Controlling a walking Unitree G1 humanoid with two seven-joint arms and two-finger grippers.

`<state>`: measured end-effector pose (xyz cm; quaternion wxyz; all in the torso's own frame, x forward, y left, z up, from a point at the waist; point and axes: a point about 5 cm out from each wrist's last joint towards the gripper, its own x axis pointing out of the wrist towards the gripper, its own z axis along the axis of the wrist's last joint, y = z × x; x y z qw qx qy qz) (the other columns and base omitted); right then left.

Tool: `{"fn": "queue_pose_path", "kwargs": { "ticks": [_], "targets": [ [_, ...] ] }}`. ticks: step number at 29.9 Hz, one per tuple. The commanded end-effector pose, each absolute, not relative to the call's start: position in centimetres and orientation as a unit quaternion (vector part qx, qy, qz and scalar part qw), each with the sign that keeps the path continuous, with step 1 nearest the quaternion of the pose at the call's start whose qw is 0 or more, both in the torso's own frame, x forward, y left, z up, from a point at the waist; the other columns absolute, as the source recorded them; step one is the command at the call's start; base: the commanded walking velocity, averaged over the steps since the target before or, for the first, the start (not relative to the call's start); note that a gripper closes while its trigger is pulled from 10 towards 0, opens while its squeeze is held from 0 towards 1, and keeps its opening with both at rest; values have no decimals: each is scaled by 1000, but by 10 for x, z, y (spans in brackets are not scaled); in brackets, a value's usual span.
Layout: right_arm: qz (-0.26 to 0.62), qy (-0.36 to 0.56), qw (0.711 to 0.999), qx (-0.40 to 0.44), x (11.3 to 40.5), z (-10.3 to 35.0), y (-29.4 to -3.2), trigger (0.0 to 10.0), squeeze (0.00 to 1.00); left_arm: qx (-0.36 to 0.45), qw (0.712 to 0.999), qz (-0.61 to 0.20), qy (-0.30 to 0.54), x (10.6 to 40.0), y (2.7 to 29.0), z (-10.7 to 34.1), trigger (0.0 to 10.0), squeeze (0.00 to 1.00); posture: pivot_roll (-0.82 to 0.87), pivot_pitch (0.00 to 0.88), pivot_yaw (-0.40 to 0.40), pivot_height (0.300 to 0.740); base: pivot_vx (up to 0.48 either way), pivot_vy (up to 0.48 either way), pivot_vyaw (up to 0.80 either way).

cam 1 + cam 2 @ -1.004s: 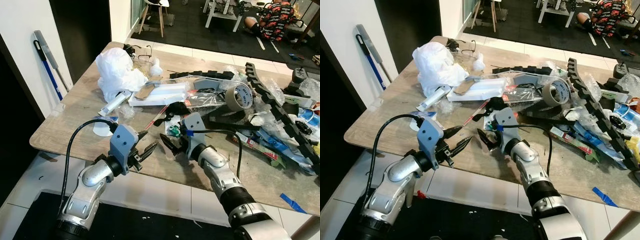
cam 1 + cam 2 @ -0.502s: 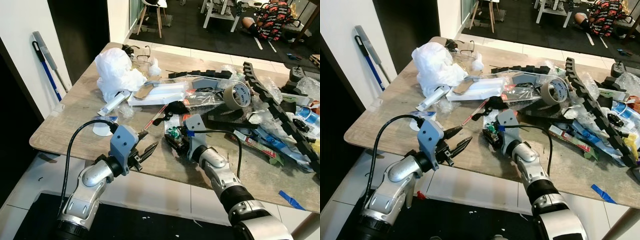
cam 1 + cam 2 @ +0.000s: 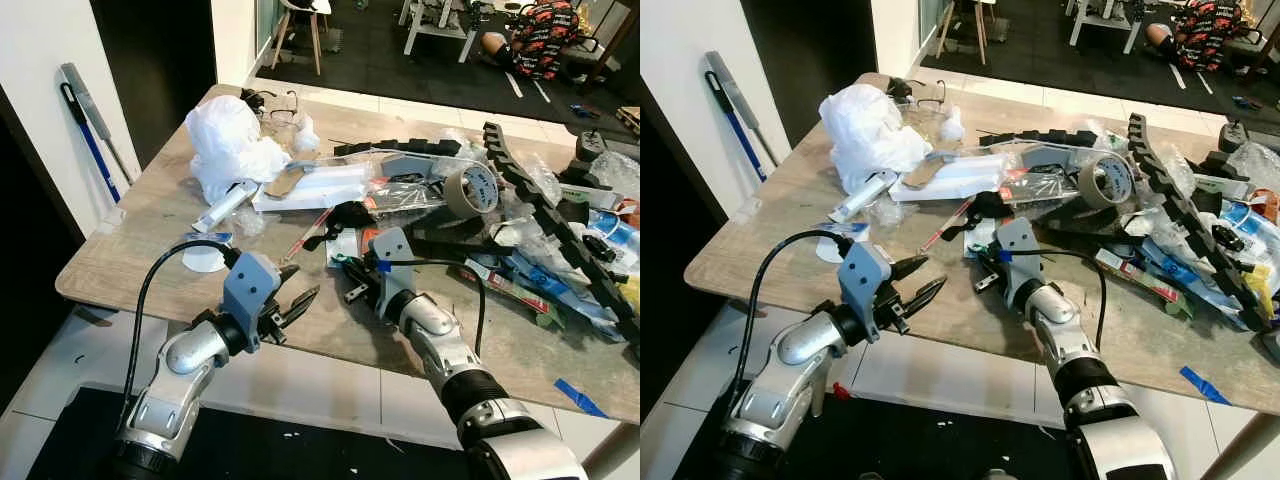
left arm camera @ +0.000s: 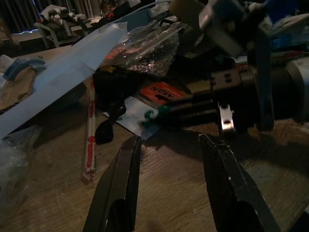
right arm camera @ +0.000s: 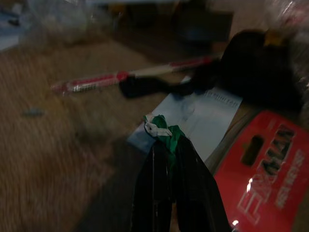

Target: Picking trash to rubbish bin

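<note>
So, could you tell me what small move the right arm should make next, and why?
Probably lift straight up. The right claw looks closed on the green-and-white scrap, low over the white paper slip on the table, so raising it should clear the surrounding clutter before carrying it off.

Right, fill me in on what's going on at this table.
The robot is clearing trash off a cluttered wooden table. Its right gripper is shut on a small green and white scrap, beside a red packaging card. The left gripper hovers open above the near table edge, holding nothing.
</note>
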<state>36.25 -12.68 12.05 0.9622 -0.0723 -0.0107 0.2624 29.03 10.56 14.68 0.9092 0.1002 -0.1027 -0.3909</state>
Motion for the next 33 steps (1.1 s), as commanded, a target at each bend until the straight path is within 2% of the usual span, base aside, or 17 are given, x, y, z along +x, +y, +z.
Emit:
{"fn": "queue_pose_path", "kwargs": {
  "ticks": [1,6,8,13,14,16,17,23,33],
  "targets": [
    [248,-31,966,-63,364,128,-133,0,0,107,908,-395,-92,289,106,141,10000,0,-32,129,-49,740,0,0,0],
    [225,-116,966,-51,362,155,-133,0,0,108,924,-351,-107,294,114,147,10000,0,-24,136,-51,740,0,0,0],
    [190,-166,967,-44,361,171,-136,0,0,113,938,-310,-111,300,120,148,10000,0,-28,139,-52,740,0,0,0],
    [152,-219,962,-63,354,184,-138,0,0,107,959,-236,-119,309,127,152,10000,0,-34,144,-51,740,0,0,0],
    [149,-217,962,-72,350,181,-137,4941,0,86,968,-202,-123,310,131,154,10000,0,-37,144,-50,740,0,0,0],
    [149,-213,963,-75,348,178,-136,4941,0,76,971,-189,-123,310,133,155,10000,0,-37,144,-50,740,0,0,0],
    [139,-216,962,-95,343,174,-137,10000,0,30,982,-155,-102,311,137,152,10000,0,-40,143,-48,740,0,0,0],
    [116,-198,965,-127,330,160,-141,10000,0,51,985,-129,-108,302,138,148,10000,0,-41,148,-53,740,0,0,0],
    [107,-193,968,-123,320,156,-137,10000,0,47,992,-72,-97,305,141,145,10000,0,-48,148,-54,740,0,0,-89]
  ]
}}
